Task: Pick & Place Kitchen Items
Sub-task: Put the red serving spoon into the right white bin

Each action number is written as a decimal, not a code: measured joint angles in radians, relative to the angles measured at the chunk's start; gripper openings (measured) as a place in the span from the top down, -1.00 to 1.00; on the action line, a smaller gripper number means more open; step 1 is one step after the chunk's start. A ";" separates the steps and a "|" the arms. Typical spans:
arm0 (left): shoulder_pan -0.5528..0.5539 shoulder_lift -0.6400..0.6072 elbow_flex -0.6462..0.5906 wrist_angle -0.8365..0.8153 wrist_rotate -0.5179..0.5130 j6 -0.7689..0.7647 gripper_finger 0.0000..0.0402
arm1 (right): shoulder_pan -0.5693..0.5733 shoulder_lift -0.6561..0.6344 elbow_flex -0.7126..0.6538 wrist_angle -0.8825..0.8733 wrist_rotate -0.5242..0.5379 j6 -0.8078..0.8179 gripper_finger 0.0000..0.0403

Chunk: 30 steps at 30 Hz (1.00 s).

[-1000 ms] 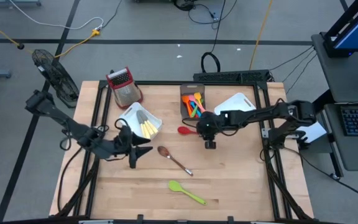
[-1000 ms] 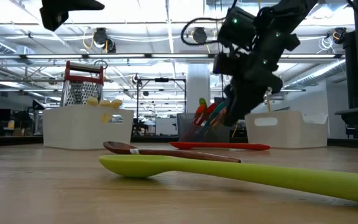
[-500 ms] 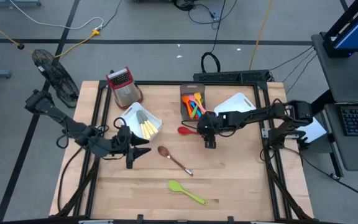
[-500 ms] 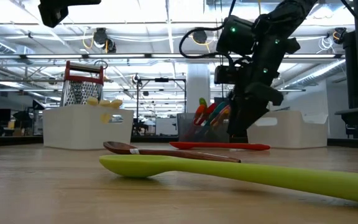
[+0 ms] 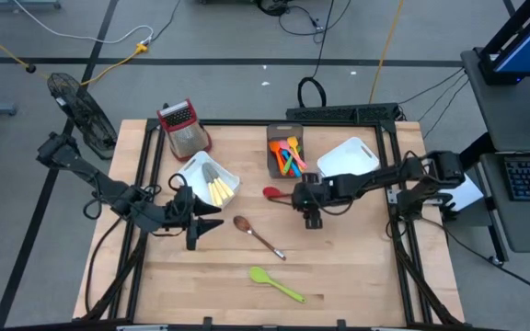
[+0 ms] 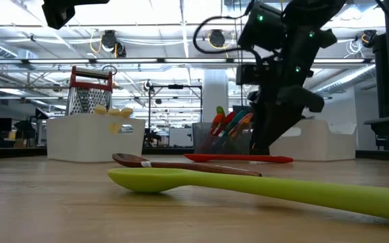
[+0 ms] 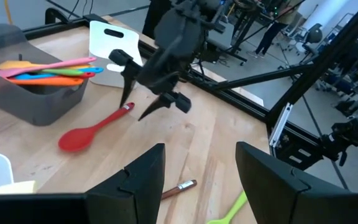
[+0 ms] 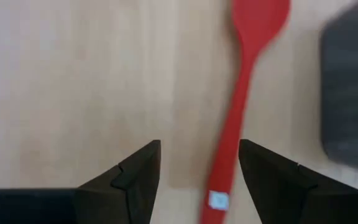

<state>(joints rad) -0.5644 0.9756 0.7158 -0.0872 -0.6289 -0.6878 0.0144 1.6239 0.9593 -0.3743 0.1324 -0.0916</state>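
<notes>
A red spoon (image 5: 274,192) lies flat on the table, bowl toward the left, beside the dark grey bin (image 5: 285,152) of coloured utensils. My right gripper (image 8: 197,168) hovers open over the spoon's handle end (image 8: 222,155), fingers slanting down, touching nothing. From the left wrist view it (image 7: 143,104) stands just above the handle tip. A brown spoon (image 5: 258,235) and a green spoon (image 5: 276,284) lie nearer the front. My left gripper (image 5: 212,223) waits open at the table's left, holding nothing.
A white bin (image 5: 208,179) with yellow-handled knives stands left of centre, and a red-topped grater (image 5: 182,126) stands at the far left. Another white bin (image 5: 350,156) is at the far right. Bare wood lies right of the green spoon.
My right gripper has shifted a little toward the table's near edge and tipped more steeply downward, settling lower over the red spoon's handle. The spoons have not moved.
</notes>
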 joint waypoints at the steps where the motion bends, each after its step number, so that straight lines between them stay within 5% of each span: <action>1: 0.000 0.000 0.000 0.000 0.000 0.002 0.00 | 0.008 0.000 0.006 0.003 0.000 0.005 -0.05; 30: -0.001 0.000 -0.001 -0.016 0.062 -0.040 0.00 | 0.004 0.129 0.070 0.003 0.158 0.214 -0.02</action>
<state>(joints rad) -0.5652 0.9756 0.7151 -0.1036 -0.5667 -0.7277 0.0185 1.7527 1.0294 -0.3714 0.2904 0.1223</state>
